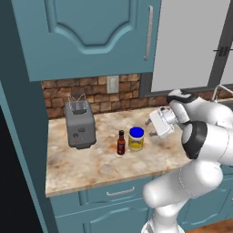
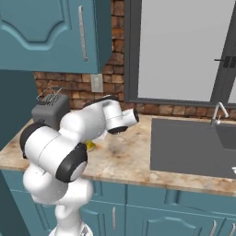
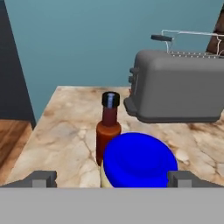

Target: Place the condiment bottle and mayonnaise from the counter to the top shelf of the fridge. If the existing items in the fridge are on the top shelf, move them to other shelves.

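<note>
In the hand view the gripper point(image 3: 111, 179) is released, its two dark fingertips point(image 3: 43, 178) spread wide at either side of the mayonnaise point(image 3: 139, 161), whose blue lid sits nearest the camera at about 6 o'clock. Just behind it, toward 11 o'clock, the condiment bottle point(image 3: 108, 127) stands upright on the marbled worktop point(image 3: 70, 131), close beside the jar. Farther back, at 1 o'clock, a grey toaster point(image 3: 177, 85) rests on the same worktop.
</note>
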You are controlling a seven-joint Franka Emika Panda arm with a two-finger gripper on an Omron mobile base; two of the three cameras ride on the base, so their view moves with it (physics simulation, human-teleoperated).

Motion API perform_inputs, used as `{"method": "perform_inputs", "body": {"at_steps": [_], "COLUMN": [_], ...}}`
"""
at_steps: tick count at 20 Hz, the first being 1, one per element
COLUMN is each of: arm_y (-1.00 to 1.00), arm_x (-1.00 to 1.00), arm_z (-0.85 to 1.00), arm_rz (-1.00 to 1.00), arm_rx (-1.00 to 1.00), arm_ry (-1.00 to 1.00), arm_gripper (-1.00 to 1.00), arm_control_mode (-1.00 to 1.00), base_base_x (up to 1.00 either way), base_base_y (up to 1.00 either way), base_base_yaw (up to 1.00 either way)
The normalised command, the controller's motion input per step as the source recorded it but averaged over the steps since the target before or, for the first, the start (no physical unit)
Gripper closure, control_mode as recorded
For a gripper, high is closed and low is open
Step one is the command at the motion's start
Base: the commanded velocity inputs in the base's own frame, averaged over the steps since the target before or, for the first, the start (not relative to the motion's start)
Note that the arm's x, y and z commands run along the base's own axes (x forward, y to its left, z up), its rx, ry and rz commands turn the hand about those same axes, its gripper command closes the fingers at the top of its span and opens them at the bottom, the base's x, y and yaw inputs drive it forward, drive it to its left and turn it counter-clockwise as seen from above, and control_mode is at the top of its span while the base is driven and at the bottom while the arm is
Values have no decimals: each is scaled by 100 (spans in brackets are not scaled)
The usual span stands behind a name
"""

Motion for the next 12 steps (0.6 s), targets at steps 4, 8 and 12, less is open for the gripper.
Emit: {"method": "perform_inputs", "body": {"at_steps": [4, 8, 12], "arm_y": [0, 0, 4], "arm_x": [18, 15, 0], "arm_z": [-33, -16, 0], "arm_rz": [0, 0, 0], "arm_rx": [0, 1, 7], "arm_ry": [0, 0, 0], "arm_gripper": [-100, -100, -100], "arm_control_mode": [-100, -100, -100], "base_base_x": [0, 0, 0], "base_base_y": [0, 0, 0], "base_base_yaw": [0, 0, 0]}}
